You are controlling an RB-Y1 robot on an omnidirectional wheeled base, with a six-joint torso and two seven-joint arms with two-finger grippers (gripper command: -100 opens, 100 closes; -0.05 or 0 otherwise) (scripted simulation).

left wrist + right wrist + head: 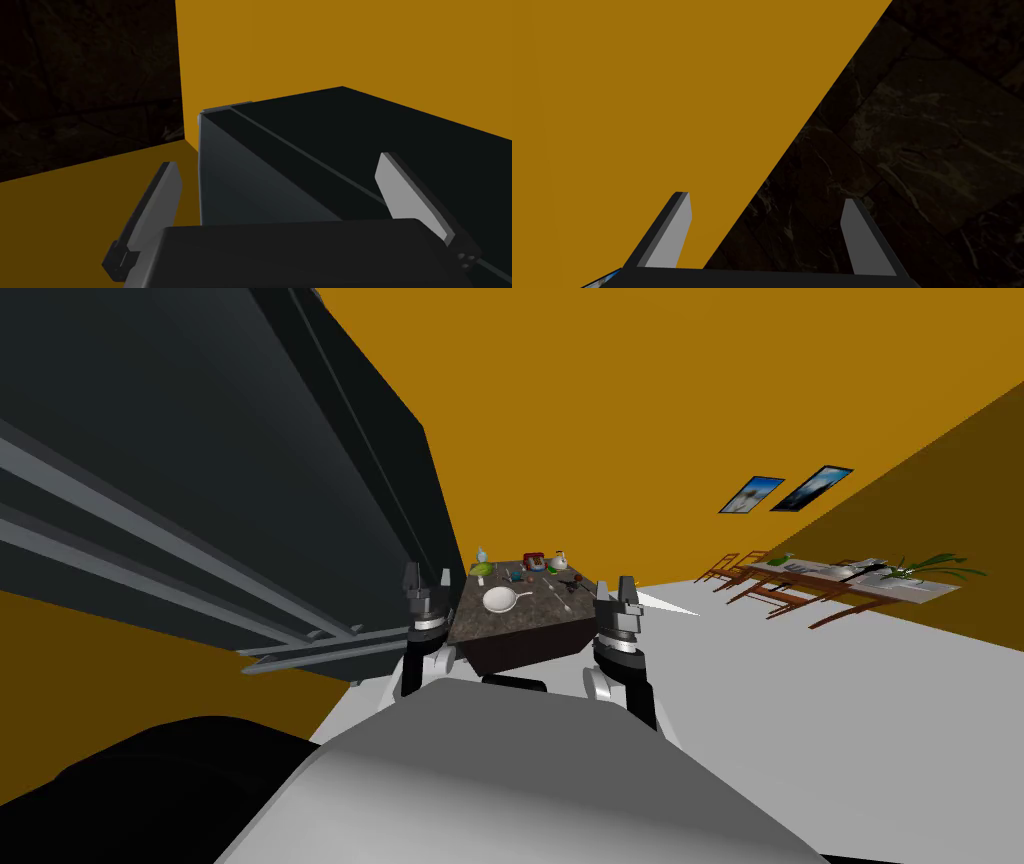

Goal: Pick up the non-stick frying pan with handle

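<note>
A white round frying pan [499,600] with a short handle lies on the near left part of a dark stone-topped counter [535,633] ahead of me. My left gripper [424,580] is raised at the counter's left edge, open and empty; in the left wrist view its fingers [155,200] stand wide apart before a tall black cabinet [300,165]. My right gripper [614,591] is raised at the counter's right edge, also open and empty; its fingers [674,235] stand apart in front of an orange wall and dark stone.
Several small items crowd the counter's far half: a green thing [481,569], a red object [534,560], a white kettle [559,560]. The big black cabinet [200,488] stands close on my left. A wooden dining table [850,578] with chairs is far right.
</note>
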